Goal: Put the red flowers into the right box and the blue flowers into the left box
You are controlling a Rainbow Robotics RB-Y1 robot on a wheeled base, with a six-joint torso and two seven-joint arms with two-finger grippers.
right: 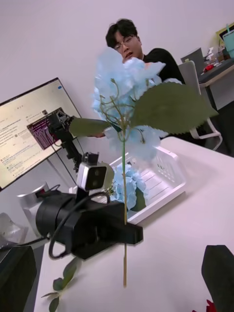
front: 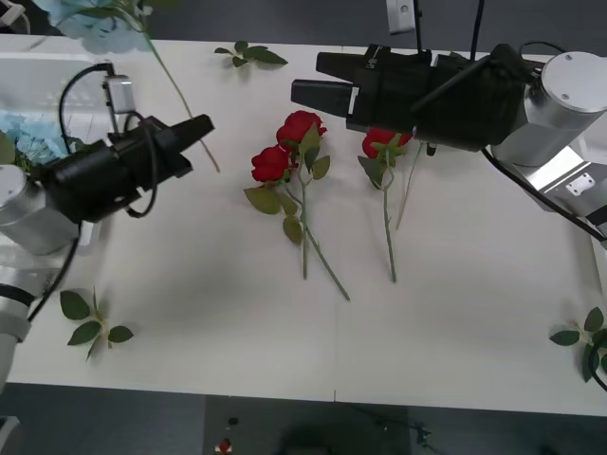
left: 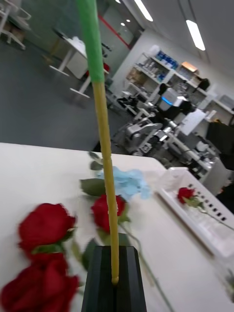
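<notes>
Black left gripper [front: 194, 133] hangs over the white surface [front: 209, 313] in the front view, its jaws pinched on the thin green stem of a pale blue flower [front: 100, 27] whose head lies toward the far left corner. Three deep-red roses [front: 285, 147] lie mid-surface; the right gripper [front: 318, 81] hovers beyond them, jaws apart and empty. Right wrist view: the blue bloom stands above the translucent white left box [right: 165, 183]. Left wrist view: jaws closed on the stem; a rose lies in the right box [left: 204, 222].

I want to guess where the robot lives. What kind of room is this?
Probably a robotics lab or office: a computer monitor beside the white table, shelves of equipment, and ceiling strip lights.
</notes>
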